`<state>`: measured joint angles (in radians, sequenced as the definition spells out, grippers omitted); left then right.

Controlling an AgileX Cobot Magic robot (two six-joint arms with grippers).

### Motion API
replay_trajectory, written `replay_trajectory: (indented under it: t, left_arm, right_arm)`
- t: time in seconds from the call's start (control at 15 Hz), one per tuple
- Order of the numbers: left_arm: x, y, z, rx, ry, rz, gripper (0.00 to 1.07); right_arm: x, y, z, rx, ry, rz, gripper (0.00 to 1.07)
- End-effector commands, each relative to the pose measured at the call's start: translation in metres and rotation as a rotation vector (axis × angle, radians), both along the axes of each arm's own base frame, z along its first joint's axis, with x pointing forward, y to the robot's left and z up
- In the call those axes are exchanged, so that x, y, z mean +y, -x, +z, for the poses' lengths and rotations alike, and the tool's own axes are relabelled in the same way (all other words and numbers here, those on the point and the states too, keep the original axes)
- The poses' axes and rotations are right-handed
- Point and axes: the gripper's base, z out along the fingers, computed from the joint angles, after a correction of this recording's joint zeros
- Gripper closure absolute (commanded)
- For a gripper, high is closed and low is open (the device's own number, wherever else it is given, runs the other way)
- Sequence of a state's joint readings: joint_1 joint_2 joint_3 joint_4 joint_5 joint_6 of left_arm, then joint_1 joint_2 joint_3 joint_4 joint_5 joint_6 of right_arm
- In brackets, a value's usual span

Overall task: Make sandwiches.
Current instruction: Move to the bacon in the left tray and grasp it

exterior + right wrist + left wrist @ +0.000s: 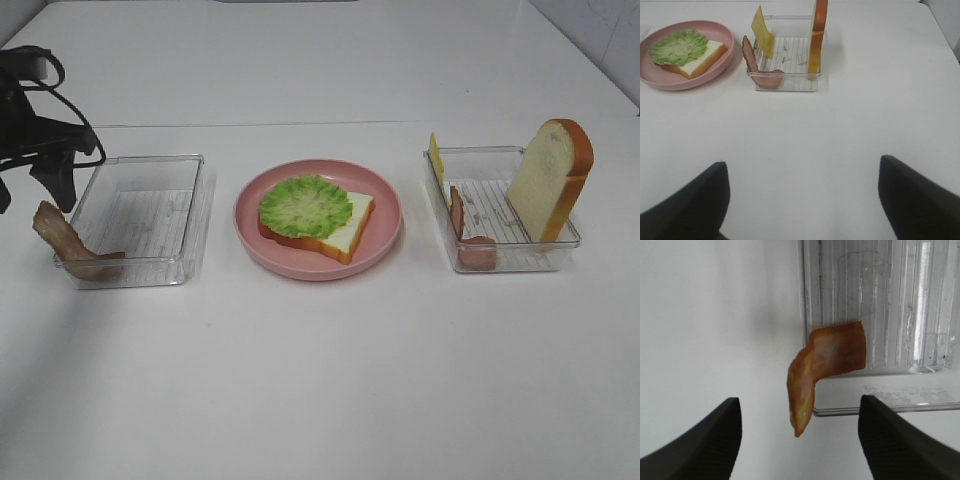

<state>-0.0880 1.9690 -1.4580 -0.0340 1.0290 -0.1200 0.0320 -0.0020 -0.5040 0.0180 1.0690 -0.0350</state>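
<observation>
- Spread wide and holding nothing, the left gripper's (800,404) jaws hover over the near left-hand corner of the left tray (190,215). Between them in the wrist view shows a bacon strip (835,350), untouched.
- The right gripper's (802,165) jaws are also wide apart and empty, above bare tabletop (320,380) toward the near edge, well clear of everything.
- The started sandwich sits about midway between the tabletop's left and right edges. It is one bread slice (350,228) lying flat, white face up and orange-brown crust showing, with a green lettuce leaf (305,205) covering most of it.
- Both rest on the pink plate (385,215).
- The left tray stands between the plate and the tabletop's left edge. The bacon strip bends over its rim at that corner, one end inside and the other outside.
- The right tray (500,262) stands between the plate and the tabletop's right edge.
- A second bread slice (550,180) stands upright on edge in it, on the side away from the plate.
- A yellow cheese square (436,157) stands tilted at its far corner on the plate side, rising above the rim.
- A second bacon strip (460,215) leans at the plate-side wall, its lower end curled in the near corner.
</observation>
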Motion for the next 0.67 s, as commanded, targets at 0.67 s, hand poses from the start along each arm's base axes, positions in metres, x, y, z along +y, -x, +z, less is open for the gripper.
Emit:
replay_trajectory:
  t: [0.67]
  left_arm:
    - [-0.004, -0.006, -0.029, 0.037, 0.026, 0.024, 0.56]
  right_arm:
    - [0.001, 0.001, 0.0, -0.023, -0.002, 0.0, 0.3]
